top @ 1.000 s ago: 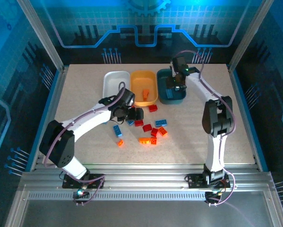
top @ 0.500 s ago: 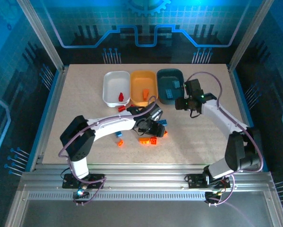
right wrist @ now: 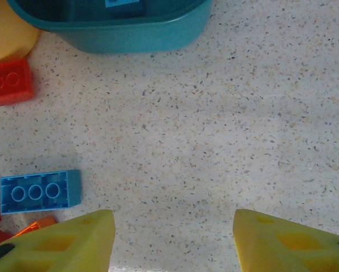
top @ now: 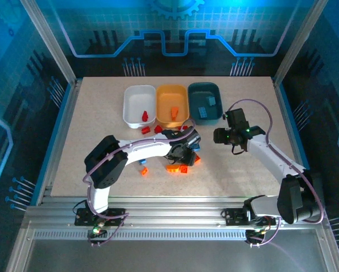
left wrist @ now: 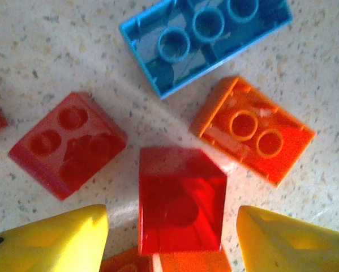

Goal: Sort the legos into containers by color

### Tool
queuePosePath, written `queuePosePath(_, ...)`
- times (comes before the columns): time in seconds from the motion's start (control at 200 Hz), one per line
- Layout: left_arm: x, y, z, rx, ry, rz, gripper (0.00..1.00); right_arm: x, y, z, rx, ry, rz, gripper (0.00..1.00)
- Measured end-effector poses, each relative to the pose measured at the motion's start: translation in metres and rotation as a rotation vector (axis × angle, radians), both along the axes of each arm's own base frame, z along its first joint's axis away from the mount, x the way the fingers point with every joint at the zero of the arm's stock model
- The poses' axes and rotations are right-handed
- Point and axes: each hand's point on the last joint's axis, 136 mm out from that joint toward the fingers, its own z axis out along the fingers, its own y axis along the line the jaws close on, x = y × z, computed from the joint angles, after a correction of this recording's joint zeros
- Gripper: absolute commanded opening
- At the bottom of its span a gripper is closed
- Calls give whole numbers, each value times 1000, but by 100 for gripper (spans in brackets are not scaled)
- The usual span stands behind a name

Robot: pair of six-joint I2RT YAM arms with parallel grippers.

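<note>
The speckled table [top: 101, 113] carries three trays in a row along its far side. The white tray [top: 136, 101] has a red piece in it, the orange tray [top: 170, 96] an orange piece, and the teal tray [top: 203, 92] some light blue ones. The loose legos [top: 177, 164] lie clustered near the middle of the table, with a few just in front of the white and orange trays.

The left gripper [left wrist: 172, 241] is down in that cluster, spread wide. Its yellow fingers [left wrist: 50, 241] stand either side of a red brick [left wrist: 180, 201], with a narrow gap on each side, so it grips nothing. Just beyond that brick lie a square red brick [left wrist: 67, 144], an orange brick [left wrist: 251, 130] and an upturned blue brick [left wrist: 206, 39], all close together.

The right gripper [right wrist: 172, 238] is spread wide too and empty, over bare table just in front of the teal tray. A three-stud blue brick [right wrist: 39, 191] lies off to one side of it.
</note>
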Motion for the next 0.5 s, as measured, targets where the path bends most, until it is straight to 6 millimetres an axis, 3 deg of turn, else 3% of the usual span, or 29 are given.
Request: queuePosePath(0.5,10,1,-5,42,-31,4,17,2,1,4,9,-20,3,56)
